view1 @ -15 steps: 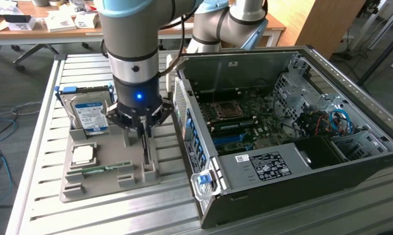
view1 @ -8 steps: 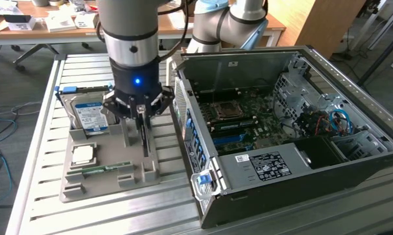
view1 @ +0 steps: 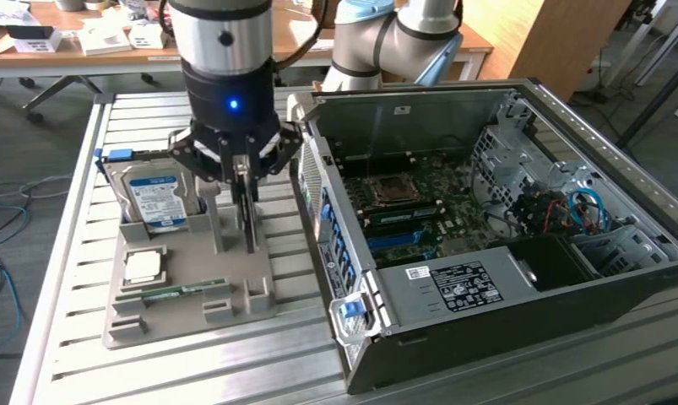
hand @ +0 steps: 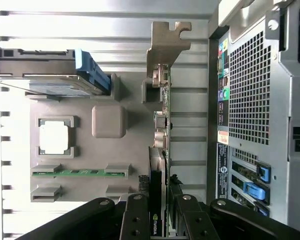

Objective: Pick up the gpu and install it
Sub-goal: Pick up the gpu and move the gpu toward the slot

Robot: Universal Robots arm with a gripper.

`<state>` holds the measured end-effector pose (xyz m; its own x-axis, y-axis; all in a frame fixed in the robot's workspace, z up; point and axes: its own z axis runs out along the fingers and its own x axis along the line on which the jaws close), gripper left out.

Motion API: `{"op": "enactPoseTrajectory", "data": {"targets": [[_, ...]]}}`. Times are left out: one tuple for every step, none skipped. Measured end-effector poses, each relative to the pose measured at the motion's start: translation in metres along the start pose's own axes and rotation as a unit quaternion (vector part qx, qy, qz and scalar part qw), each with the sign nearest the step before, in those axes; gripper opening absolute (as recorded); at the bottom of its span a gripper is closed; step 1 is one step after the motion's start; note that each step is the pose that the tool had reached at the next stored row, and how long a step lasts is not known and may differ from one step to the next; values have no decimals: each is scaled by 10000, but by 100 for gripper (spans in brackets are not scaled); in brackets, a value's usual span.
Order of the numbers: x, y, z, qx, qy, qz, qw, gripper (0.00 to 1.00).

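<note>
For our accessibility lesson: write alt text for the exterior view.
A robot gripper clamps an upright gpu above a gray tray on a slatted table. A hard drive stands in the tray on the exterior view's left; an open PC case lies on its right.

One end of the gpu (hand: 158, 190) is hidden between the fingers (hand: 135, 220), and the wrist view's edge crops the hard drive (hand: 45, 86).
</note>
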<state>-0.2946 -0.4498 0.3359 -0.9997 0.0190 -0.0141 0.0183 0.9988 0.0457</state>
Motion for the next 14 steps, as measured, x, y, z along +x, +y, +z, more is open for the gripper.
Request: {"op": "enactPoseTrajectory", "data": {"targets": [[-1, 2, -45, 0, 0, 0, 10000, 26], [-2, 4, -90, 0, 1, 0, 10000, 26], [-2, 6, -139, 0, 0, 0, 10000, 26], [-3, 8, -183, 0, 0, 0, 10000, 26], [-4, 10, -228, 0, 0, 0, 10000, 26], [-4, 12, -272, 0, 1, 0, 10000, 26], [-5, 14, -316, 0, 0, 0, 10000, 26], [-5, 16, -358, 0, 0, 0, 10000, 26], [-6, 18, -399, 0, 0, 0, 10000, 26], [-7, 20, -443, 0, 0, 0, 10000, 26], [-7, 22, -485, 0, 0, 0, 10000, 26], [-8, 24, -527, 0, 0, 0, 10000, 26], [-9, 26, -567, 0, 0, 0, 10000, 26], [-9, 27, -605, 0, 0, 0, 10000, 26]]}}
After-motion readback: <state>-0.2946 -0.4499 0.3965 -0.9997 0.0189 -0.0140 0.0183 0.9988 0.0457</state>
